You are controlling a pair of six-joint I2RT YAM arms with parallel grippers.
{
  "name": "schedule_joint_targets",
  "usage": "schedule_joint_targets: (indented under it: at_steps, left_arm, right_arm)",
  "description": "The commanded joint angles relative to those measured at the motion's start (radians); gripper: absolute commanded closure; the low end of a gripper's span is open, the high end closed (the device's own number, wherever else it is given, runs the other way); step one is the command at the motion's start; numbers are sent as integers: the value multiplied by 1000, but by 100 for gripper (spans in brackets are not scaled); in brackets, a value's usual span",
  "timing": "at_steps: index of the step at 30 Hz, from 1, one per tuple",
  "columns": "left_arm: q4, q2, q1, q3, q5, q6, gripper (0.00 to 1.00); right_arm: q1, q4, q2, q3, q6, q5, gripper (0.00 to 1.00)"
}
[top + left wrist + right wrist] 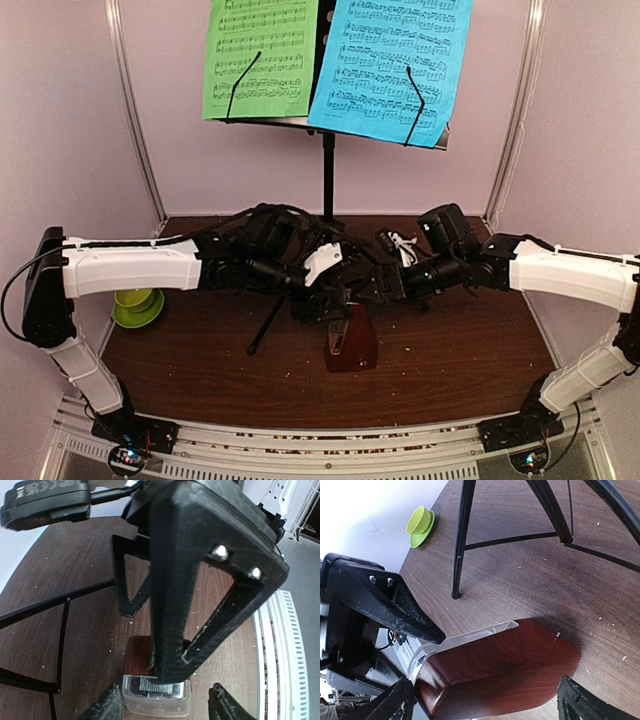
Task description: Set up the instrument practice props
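The black perforated tripod music stand is standing at the back centre of the dark brown wooden surface, with the green sheet of printed music and the blue sheet of printed music being displayed side by side on it. Before it, the dark red-brown pyramid metronome with clear cover is being flanked by the right gripper, held wide open around its body, and the left gripper, held partly open astride its clear cover. The lime green cup and saucer is resting near the surface's left edge.
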Motion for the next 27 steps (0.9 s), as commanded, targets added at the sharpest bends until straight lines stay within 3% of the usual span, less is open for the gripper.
schedule_joint_targets:
  at_steps: [1,13,17,18,21,23,27]
  left_arm:
    - [46,-9,10,17,17,24,47]
    - [48,-30,20,-16,13,35,75]
    - [46,-44,21,-34,17,41,78]
    - [44,-45,21,-36,17,43,76]
    - [56,-52,21,-39,11,47,54]
    - [60,-49,22,-27,11,52,44]
    - [42,-7,28,30,44,67,39]
  right_arm:
    - [3,-34,15,-31,-1,19,0]
    - [-8,-104,3,-78,-31,84,0]
    - [-9,-100,2,-86,-29,88,0]
    - [-9,-98,2,-87,-29,86,0]
    - [-9,-98,3,-86,-30,83,0]
    - [-9,-103,5,-84,-34,82,1]
    - [-9,-108,-2,-83,-35,87,1]
